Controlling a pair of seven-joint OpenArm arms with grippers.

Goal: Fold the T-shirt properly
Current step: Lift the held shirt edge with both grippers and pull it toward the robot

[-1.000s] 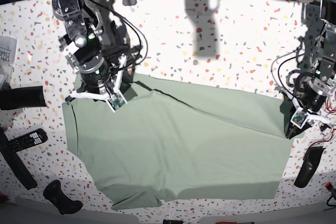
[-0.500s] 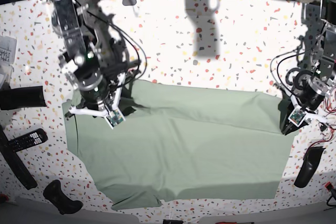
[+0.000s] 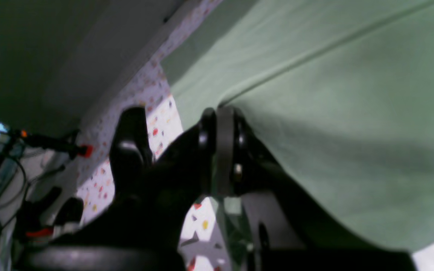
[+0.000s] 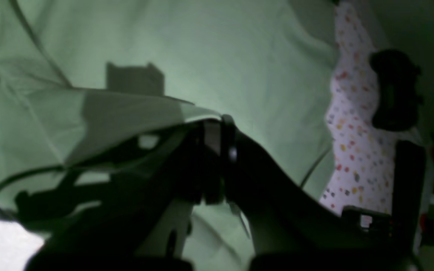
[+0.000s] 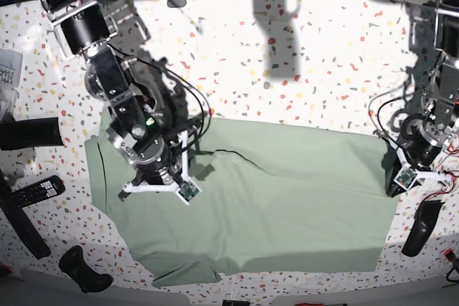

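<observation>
Since earlier, right claw (image 5: pixel 188 190) dragged the T-shirt (image 5: pixel 287 191) edge inward; both claws, left (image 5: pixel 404 177) included, stayed clenched on fabric.

Right gripper (image 4: pixel 217 128) jaws pinched on a lifted fold of the T-shirt (image 4: pixel 209 56).

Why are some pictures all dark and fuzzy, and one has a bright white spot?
Base view: glare whitens the far terrazzo table, and dark shadows cross it. Left wrist view: the close-up end effector is a blurry black shape against the T-shirt. Right wrist view: dim and soft, shadows lying on the shirt.
</observation>
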